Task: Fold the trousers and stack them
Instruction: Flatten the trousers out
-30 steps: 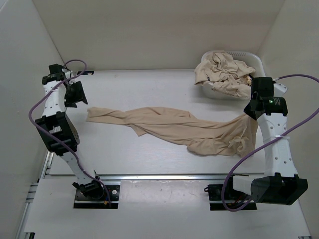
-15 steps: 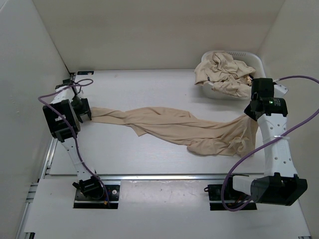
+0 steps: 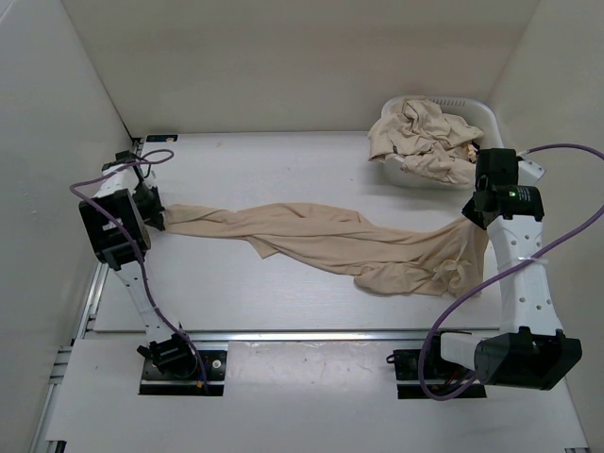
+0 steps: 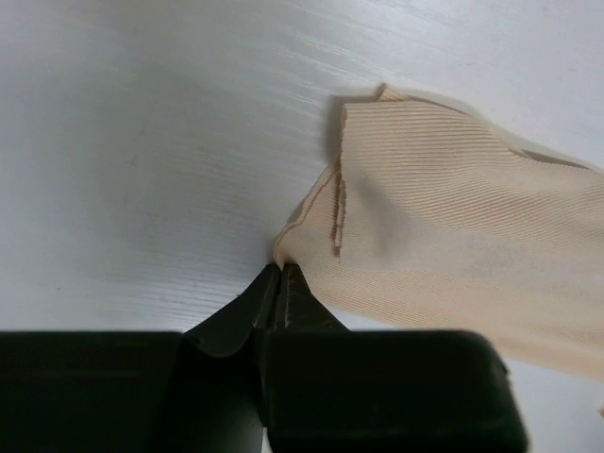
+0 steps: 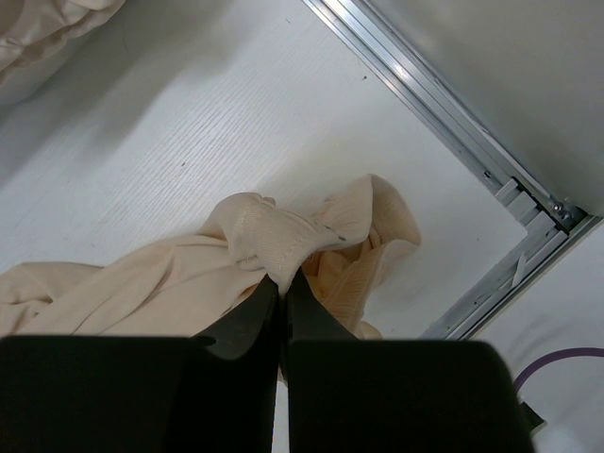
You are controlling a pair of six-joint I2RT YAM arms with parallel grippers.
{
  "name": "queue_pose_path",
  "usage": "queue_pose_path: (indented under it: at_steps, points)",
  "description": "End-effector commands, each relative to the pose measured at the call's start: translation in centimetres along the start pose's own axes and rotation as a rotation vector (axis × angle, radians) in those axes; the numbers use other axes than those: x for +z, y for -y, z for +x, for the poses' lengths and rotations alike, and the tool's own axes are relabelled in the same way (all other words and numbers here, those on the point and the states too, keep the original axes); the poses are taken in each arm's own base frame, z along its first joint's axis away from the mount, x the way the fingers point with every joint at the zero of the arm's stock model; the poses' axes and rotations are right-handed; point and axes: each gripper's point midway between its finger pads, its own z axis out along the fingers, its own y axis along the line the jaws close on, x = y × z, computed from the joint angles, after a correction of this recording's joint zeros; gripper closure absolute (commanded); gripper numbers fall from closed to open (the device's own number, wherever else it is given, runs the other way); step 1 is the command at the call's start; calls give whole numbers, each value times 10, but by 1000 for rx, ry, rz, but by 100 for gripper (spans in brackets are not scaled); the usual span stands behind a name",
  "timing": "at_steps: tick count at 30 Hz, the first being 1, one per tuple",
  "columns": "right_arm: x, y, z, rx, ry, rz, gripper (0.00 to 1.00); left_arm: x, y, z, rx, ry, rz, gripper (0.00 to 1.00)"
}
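Note:
One pair of beige-tan trousers (image 3: pixel 321 238) lies stretched across the table from left to right. My left gripper (image 3: pixel 156 215) is shut on the hem end of a leg (image 4: pixel 415 208), pinching the fabric corner at the table surface. My right gripper (image 3: pixel 481 215) is shut on the bunched waist end (image 5: pixel 283 236) and holds it a little above the table. More beige trousers (image 3: pixel 420 137) are piled in the white laundry basket (image 3: pixel 481 115).
The basket stands at the back right corner, just behind my right arm. A metal rail (image 5: pixel 453 104) runs along the table's right edge. White walls close in the left, back and right sides.
My left arm swung down and forward onto the left end of the trousers and shut on the leg hem, then drew it slightly left. The right arm has not moved.

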Motion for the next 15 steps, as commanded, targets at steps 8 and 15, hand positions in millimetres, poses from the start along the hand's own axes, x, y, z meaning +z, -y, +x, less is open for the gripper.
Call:
queue_pose_path:
  at_steps: [8, 15]
  points:
    - [-53, 14, -64, 32, 176, -13, 100, -109, -36, -20, -72, 211, -73, 86]
    - [-96, 27, -92, 103, 287, -56, 100, -225, -93, 15, -200, 413, -250, 86]
